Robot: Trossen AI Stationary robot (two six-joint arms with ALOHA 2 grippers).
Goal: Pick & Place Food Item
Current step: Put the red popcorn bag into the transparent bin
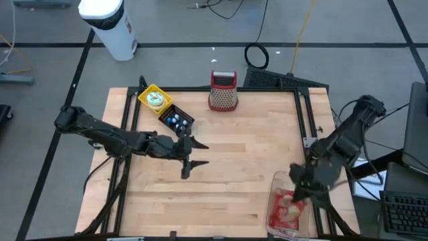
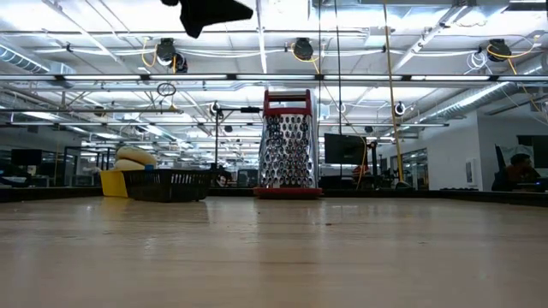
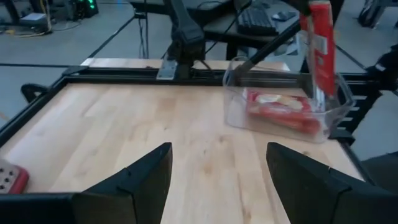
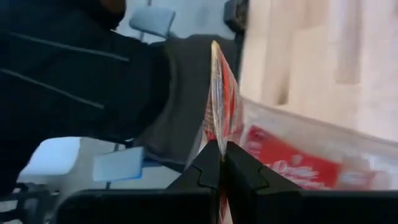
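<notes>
Red snack packet (image 4: pixel 219 106): one, pinched upright between the right gripper's (image 4: pixel 222 163) pressed-together fingers, above the clear bin (image 1: pixel 281 179) at lower right of the high view, at the table (image 1: pixel 247 154) edge. More red packets (image 1: pixel 286 213) inside; count and lettering unreadable. Left gripper (image 1: pixel 194 154) spread, mid-table, bare wood around. One grater (image 1: pixel 223 90), top centre.

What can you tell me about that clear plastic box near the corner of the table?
The clear plastic box is a see-through, open-topped bin with rounded corners, sitting flat on the wooden table near its right front corner. Red snack packets lie inside. The right gripper, fingers shut, pinches another red packet by its edge, hanging upright above the box's far side. Whether it touches the box is unclear.
</notes>
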